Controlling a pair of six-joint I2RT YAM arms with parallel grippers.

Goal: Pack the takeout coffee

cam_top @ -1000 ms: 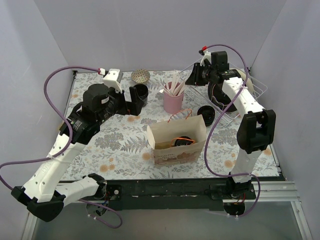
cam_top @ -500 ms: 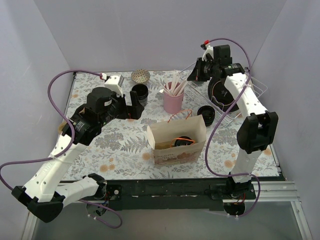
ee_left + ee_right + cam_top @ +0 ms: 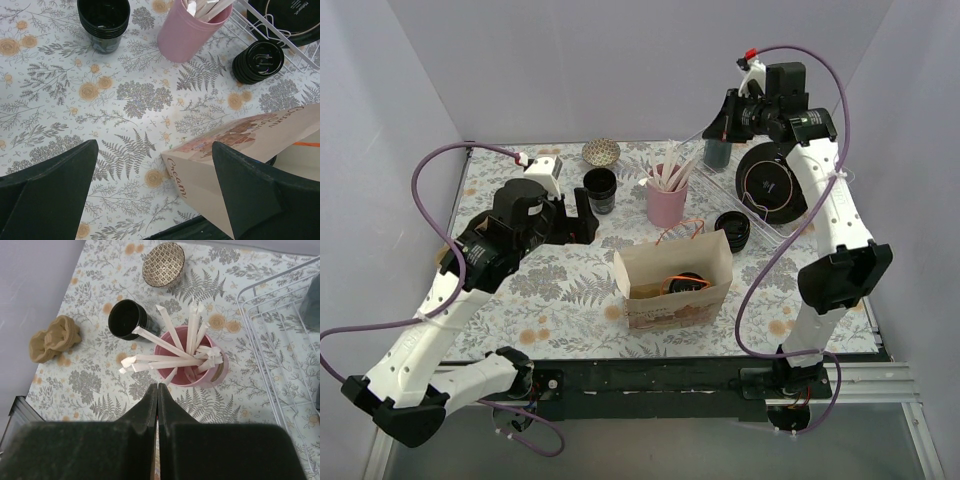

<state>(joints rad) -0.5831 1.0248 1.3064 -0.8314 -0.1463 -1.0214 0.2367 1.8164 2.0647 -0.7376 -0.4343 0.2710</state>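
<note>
Black lidded takeout coffee (image 3: 257, 61) stands upright on table, near pink cup (image 3: 192, 30), behind paper bag (image 3: 195, 170). Prob light, thin-walled, lid glossy/slippery, so grip mid-body, gently. Left gripper (image 3: 154, 147) jaws wide, empty; right gripper (image 3: 158, 387) jaws pressed together, empty.

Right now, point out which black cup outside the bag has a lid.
The takeout coffee beside the wire rack is lidded; the black cup by the patterned bowl stands open.

Soft overhead light is spreading evenly, throwing faint shadows on the cloth (image 3: 570, 290), while the near fingers (image 3: 45, 185) are looking slightly blurred.
</note>
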